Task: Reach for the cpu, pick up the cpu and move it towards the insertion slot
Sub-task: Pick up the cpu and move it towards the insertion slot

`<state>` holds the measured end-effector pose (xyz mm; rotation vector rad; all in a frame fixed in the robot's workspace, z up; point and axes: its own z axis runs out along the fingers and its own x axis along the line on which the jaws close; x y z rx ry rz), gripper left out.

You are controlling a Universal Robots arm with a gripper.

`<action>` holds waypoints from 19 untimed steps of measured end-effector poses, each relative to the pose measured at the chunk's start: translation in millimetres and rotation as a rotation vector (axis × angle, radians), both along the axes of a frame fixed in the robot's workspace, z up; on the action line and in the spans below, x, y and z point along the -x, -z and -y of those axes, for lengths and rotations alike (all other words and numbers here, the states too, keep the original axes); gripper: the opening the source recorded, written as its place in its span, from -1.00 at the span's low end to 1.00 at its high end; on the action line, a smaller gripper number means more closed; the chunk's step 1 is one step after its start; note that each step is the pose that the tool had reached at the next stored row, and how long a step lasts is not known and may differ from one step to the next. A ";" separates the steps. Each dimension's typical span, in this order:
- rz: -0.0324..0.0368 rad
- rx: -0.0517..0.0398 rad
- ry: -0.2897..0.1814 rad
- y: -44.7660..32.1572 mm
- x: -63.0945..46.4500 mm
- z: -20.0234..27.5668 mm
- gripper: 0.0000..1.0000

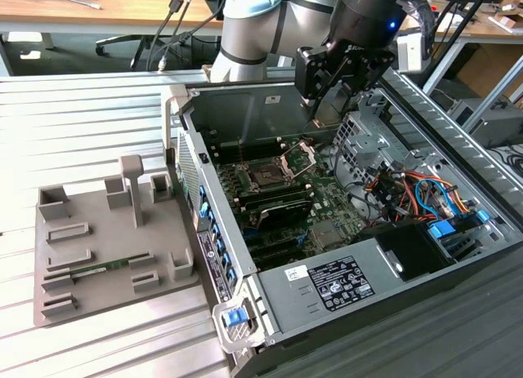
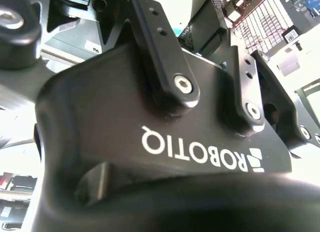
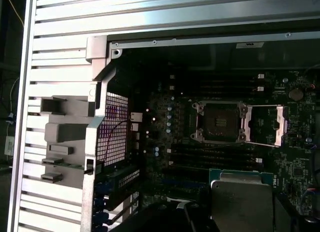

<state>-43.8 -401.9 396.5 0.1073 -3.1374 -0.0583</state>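
progress: pick-up looks done, judged from the cpu (image 3: 241,204) sitting close under the camera in the first wrist view, lifted clear of the board
left: final approach to the insertion slot (image 1: 265,176); cpu not yet over it, not seated
gripper (image 1: 328,108): up above the back of the open computer case (image 1: 327,288), roughly 1 o'clock from the slot in the exterior view, well apart from the board
grip state: narrow, apparently clamped on the cpu edges; finger contact itself hidden, so a judgement from how the chip hangs
cpu: pale silvery top facing the camera, green rim showing, looks flat and level; not made out in the exterior view
slot: dark square socket in a silvery frame, bare, nothing in it; hinged bracket (image 1: 299,157) flipped open at about 1 o'clock of the socket
grey tray (image 1: 106,255): outside the case at about 9 o'clock of the slot, exterior view; thin green memory stick (image 1: 98,271) lying in it, no cpu visible on it
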 end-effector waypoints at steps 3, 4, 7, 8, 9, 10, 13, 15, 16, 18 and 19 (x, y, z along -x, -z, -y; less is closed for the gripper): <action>0.0000 0.0000 0.000 0.0 -3.5 0.0 0.10; 0.0000 0.0000 0.000 0.0 -4.2 0.0 0.10; 0.0000 0.0000 0.000 0.0 -7.9 0.0 0.10; 0.0000 0.0001 0.000 0.0 -8.7 0.0 0.10; 0.0000 0.0001 0.000 0.0 -9.9 0.0 0.10; 0.0000 0.0000 0.000 0.1 -11.6 0.0 0.10; 0.0000 0.0001 0.000 0.1 -15.3 0.0 0.10; 0.0000 0.0000 0.000 0.1 -17.1 0.0 0.10; 0.0000 0.0000 0.000 0.1 -17.8 0.0 0.10; 0.0000 0.0001 0.000 0.1 -19.5 0.0 0.10; 0.0000 0.0001 0.000 0.1 -19.9 0.0 0.10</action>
